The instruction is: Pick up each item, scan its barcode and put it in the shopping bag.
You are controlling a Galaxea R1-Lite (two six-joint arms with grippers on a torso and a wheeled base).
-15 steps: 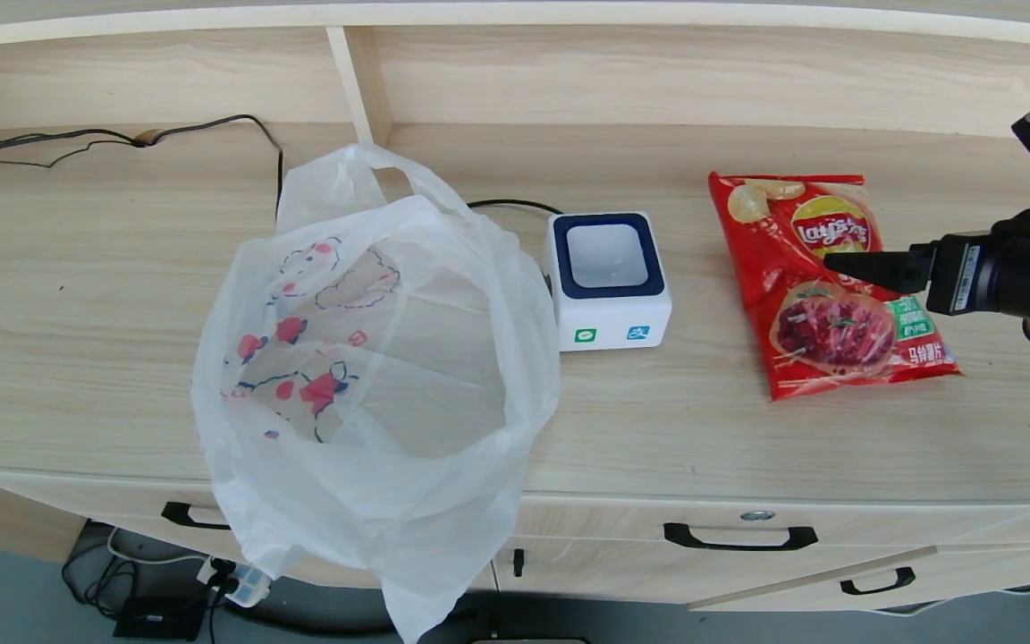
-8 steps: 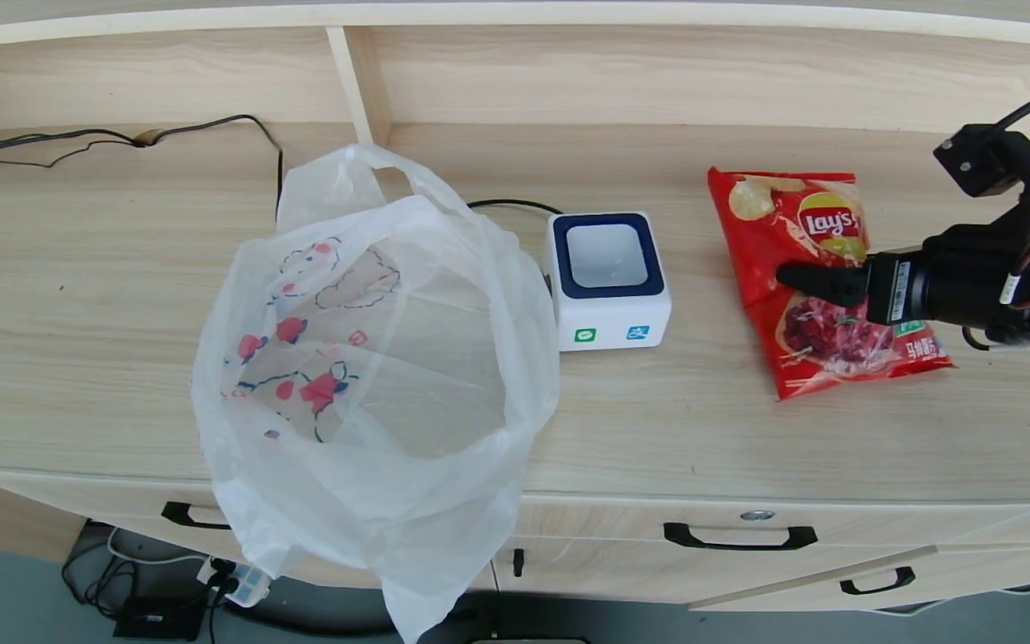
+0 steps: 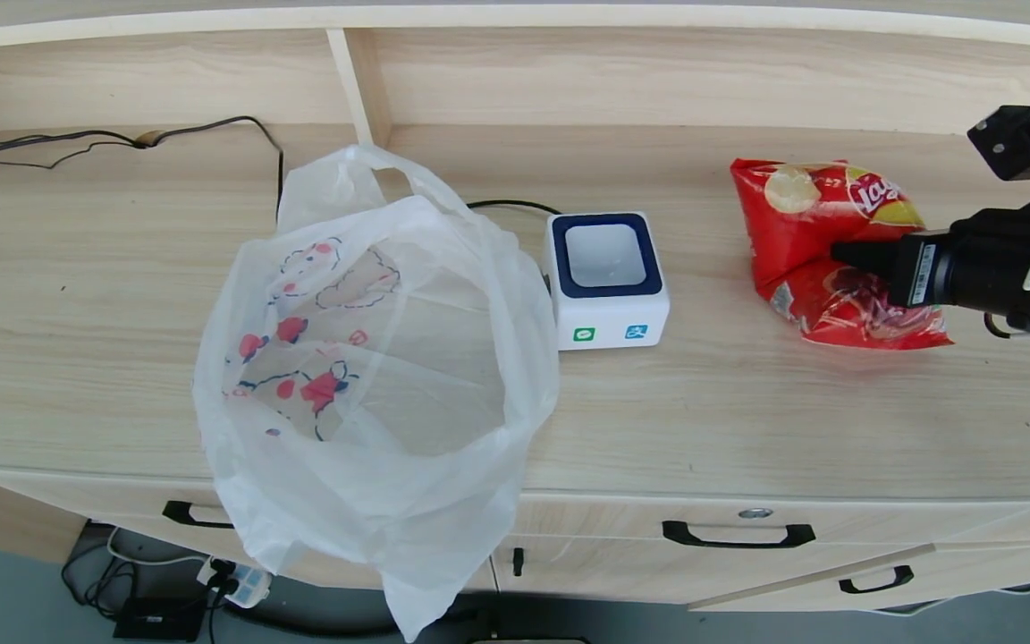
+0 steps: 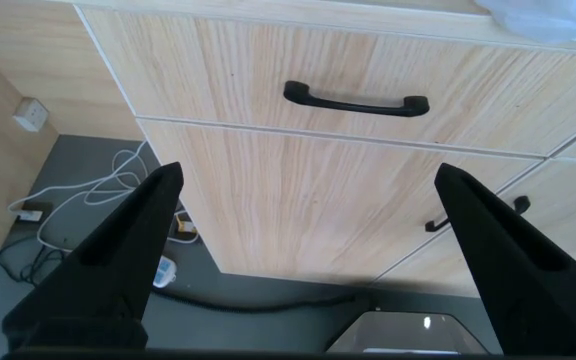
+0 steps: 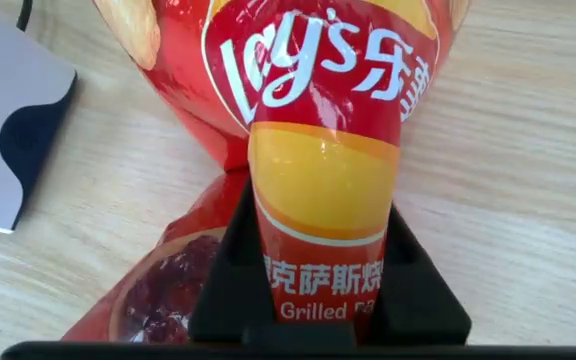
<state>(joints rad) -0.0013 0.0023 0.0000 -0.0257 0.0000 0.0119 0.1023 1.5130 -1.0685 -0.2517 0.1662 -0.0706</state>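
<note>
A red bag of chips (image 3: 799, 222) lies bunched up at the right of the wooden counter, pinched in the middle and partly raised. My right gripper (image 3: 842, 254) comes in from the right and is shut on it. In the right wrist view a fold of the chips bag (image 5: 320, 120) stands between the two black fingers (image 5: 223, 290) of that gripper (image 5: 318, 275). The white scanner (image 3: 606, 277) with a dark blue top sits mid-counter. The white shopping bag (image 3: 372, 358) stands open left of the scanner. My left gripper (image 4: 308, 270) hangs open below the counter, facing the drawers.
The counter (image 3: 747, 420) has a back wall and an upright divider (image 3: 358, 80) behind the bag. Black cables (image 3: 122, 134) run along the back left. Drawer handles (image 3: 737, 535) (image 4: 356, 100) line the front. The scanner's corner (image 5: 8, 130) lies close to the chips.
The right gripper slid left over the chips bag, drew back to the right, then shut on it. The bag has crumpled, lifted and shifted toward the back right.
</note>
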